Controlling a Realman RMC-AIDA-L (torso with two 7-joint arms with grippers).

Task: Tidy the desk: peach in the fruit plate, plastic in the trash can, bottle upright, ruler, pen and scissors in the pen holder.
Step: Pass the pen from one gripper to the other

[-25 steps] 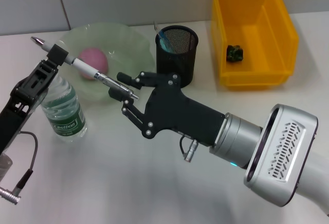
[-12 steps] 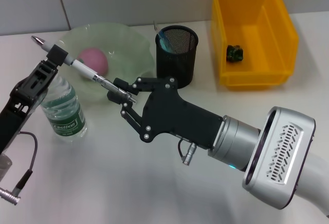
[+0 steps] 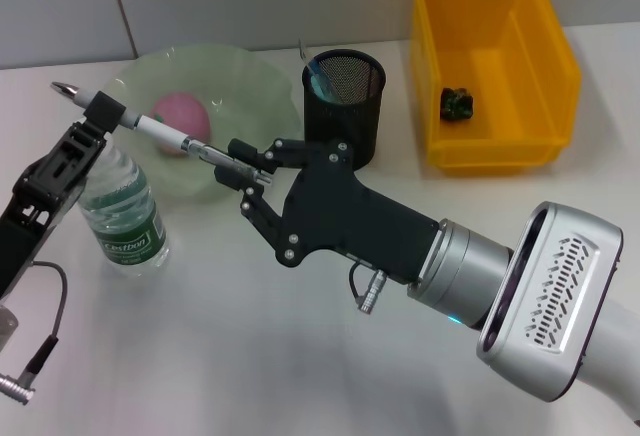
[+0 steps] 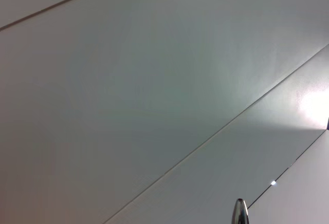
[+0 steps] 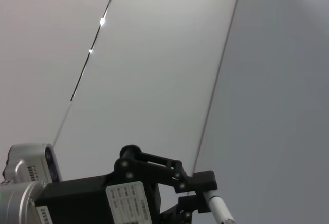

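My right pincer (image 3: 243, 168) clamps the pen's clicker end while the left pincer (image 3: 100, 113) grips it near the writing tip: a handover toward the pen holder (image 3: 345, 106), I judge.

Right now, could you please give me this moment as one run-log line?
phase: pen handover | left gripper: shut on white pen | right gripper: closed on its clicker end | black mesh pen holder: upright beside it

From the head we look down on the desk (image 3: 200, 356); both wrist cameras face upward at pale panels (the pen (image 3: 160, 134) is the one thing all three views share).
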